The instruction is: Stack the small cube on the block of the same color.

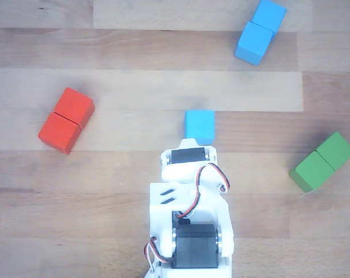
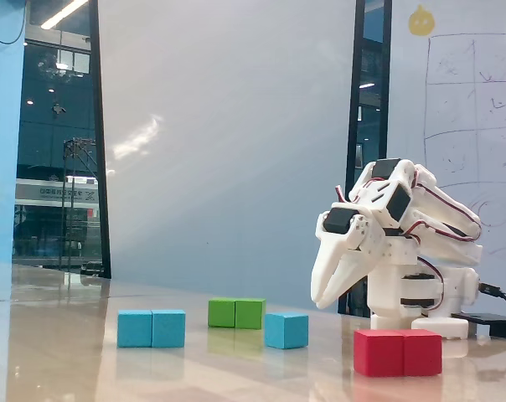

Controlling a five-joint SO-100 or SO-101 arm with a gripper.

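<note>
Bright, even light; soft focus.

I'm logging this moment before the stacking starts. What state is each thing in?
small blue cube: flat on the table, alone, not gripped.
long blue block: lying flat, nothing stacked on it.
red block: lying flat, untouched.
green block: lying flat, untouched.
gripper: hangs above the table near the small blue cube, holding nothing; shut.

bare table [image 1: 140,87] around small cube [image 1: 199,125], blocks well apart
</note>
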